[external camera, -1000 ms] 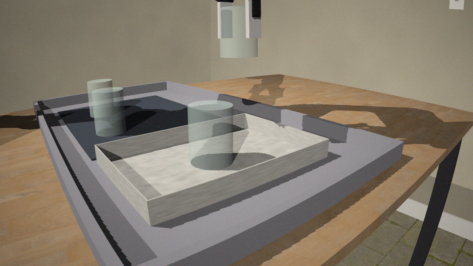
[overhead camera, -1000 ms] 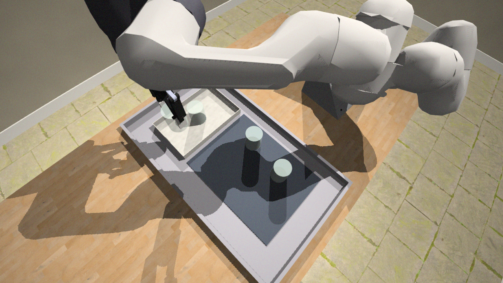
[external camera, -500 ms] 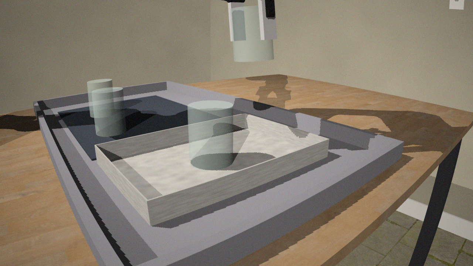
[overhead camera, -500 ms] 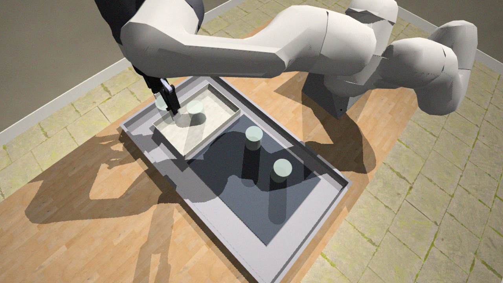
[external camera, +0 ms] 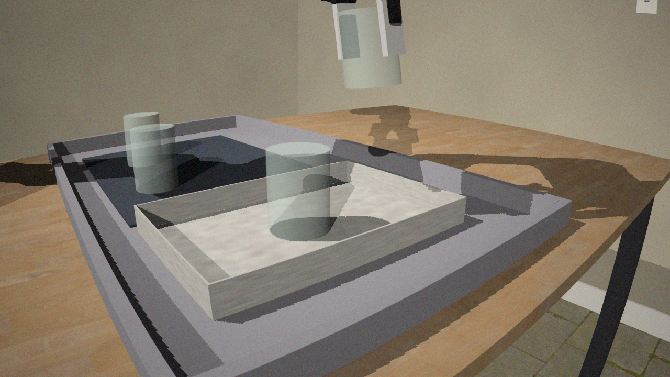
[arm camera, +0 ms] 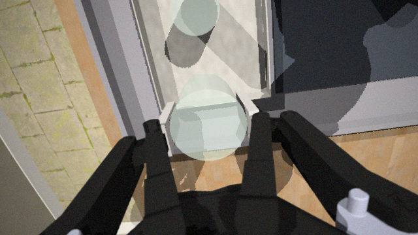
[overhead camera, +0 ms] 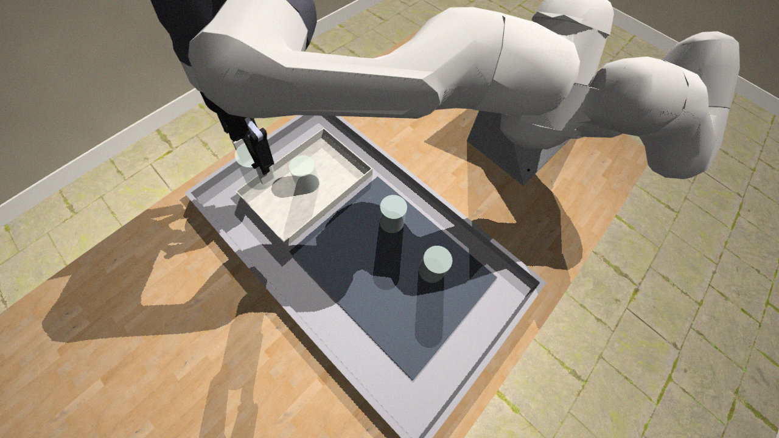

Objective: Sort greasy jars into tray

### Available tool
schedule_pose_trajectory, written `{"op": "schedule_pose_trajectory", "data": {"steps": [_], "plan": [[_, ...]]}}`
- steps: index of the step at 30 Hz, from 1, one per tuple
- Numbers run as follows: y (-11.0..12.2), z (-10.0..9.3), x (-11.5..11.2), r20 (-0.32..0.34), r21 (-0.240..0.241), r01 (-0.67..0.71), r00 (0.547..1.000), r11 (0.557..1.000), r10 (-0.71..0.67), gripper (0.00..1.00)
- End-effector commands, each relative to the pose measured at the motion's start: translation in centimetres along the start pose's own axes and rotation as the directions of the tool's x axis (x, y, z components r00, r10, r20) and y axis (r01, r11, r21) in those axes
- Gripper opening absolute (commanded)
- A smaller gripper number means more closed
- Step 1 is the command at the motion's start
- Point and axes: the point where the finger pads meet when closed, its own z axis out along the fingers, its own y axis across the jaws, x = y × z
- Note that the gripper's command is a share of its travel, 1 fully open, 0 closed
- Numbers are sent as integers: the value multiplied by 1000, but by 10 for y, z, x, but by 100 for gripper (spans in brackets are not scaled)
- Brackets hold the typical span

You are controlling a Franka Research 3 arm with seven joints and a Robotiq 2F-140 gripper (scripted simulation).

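While the claw (overhead camera: 262,171) (external camera: 367,56) (arm camera: 207,108) is closed on the held jar (overhead camera: 244,156) (external camera: 372,72) (arm camera: 207,140), its pads clasp the upper sides and leave the lower part sticking out, leaning slightly. Below the claw is the tray (overhead camera: 328,205) (external camera: 337,256) (arm camera: 269,75), and the step seems to be setting this jar in it; its grease cannot be seen, so a steady squeeze and gentle moves are wise. The wrist view shows the tray's end wall behind the glass, so the jar probably wants bringing further inward, straightening, then lowering slowly until its mouth meets the floor, well inside the rims. Ahead of the claw stands the tray jar (overhead camera: 301,165) (external camera: 299,187) (arm camera: 196,16), upright, which the outer finger could knock. Beyond the tray, farther from the claw, two mat jars stand upright and apart on the mat (overhead camera: 370,326) (external camera: 220,145) (arm camera: 313,49); release should wait for full support, fingers opening evenly before rising straight up
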Motion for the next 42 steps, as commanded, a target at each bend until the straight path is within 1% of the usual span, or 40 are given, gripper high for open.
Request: {"op": "schedule_pose_trajectory", "data": {"steps": [1,2,17,19,34,36,42], "plan": [[-3,-1,-2,-86,-79,1,996,997,-8,0],[-3,-1,-2,-86,-79,1,996,997,-8,0],[0,38,1,-86,-79,1,996,997,-8,0],[0,38,1,-86,-79,1,996,997,-8,0],[3,77,5,-86,-79,1,996,997,-8,0],[3,77,5,-86,-79,1,996,997,-8,0],[4,93,6,-86,-79,1,996,997,-8,0]]}}
